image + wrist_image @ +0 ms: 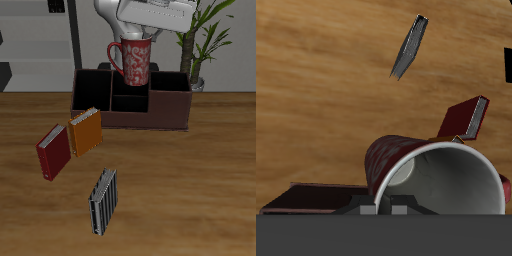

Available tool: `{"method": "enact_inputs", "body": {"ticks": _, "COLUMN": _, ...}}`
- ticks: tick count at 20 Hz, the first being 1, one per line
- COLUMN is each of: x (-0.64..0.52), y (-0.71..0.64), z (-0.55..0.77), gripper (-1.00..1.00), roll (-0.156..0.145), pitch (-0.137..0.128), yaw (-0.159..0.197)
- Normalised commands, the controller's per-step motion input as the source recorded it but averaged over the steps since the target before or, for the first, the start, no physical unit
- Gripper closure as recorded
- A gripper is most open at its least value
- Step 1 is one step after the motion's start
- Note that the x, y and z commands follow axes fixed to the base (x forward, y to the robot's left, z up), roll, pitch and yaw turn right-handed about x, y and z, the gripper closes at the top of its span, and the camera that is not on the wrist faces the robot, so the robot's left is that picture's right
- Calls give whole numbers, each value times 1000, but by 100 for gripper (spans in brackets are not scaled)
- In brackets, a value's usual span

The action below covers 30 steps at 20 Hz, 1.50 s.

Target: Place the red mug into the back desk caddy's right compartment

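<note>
The red mug (131, 64) with a pale speckled pattern hangs upright in the air above the dark brown-maroon desk caddy (165, 108). Its handle (113, 58) points sideways. My gripper (136, 41) is shut on the mug's rim from above. The mug's base is level with the caddy's top edges, over the middle dividers. I cannot tell which compartment lies beneath it. In the wrist view the mug's white inside (446, 185) fills the lower right of the frame close to the gripper (396, 206), and a dark caddy wall (311, 197) shows beside it.
An orange book (86, 131) and a red book (54, 152) stand on the table in front of the caddy; the red book also shows in the wrist view (465, 118). A black-and-white striped book (103, 201) lies near the front edge. A potted plant (200, 45) stands behind the caddy.
</note>
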Motion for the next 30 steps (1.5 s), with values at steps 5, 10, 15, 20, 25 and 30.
{"method": "enact_inputs", "body": {"ticks": 5, "x": -255, "y": 77, "z": 118, "gripper": 100, "roll": -20, "pitch": -13, "yaw": -18}}
{"method": "enact_inputs", "body": {"ticks": 10, "x": -308, "y": 172, "z": 80, "gripper": 100, "roll": -24, "pitch": -12, "yaw": 9}}
{"method": "enact_inputs", "body": {"ticks": 15, "x": -159, "y": 213, "z": 22, "gripper": 100, "roll": -29, "pitch": 7, "yaw": 5}}
{"method": "enact_inputs", "body": {"ticks": 20, "x": -154, "y": 247, "z": 39, "gripper": 100, "roll": -9, "pitch": 21, "yaw": -27}}
{"method": "enact_inputs", "body": {"ticks": 25, "x": -180, "y": 288, "z": 21, "gripper": 100, "roll": 14, "pitch": 13, "yaw": 3}}
{"method": "enact_inputs", "body": {"ticks": 30, "x": -167, "y": 227, "z": -55, "gripper": 100, "roll": 23, "pitch": 24, "yaw": 0}}
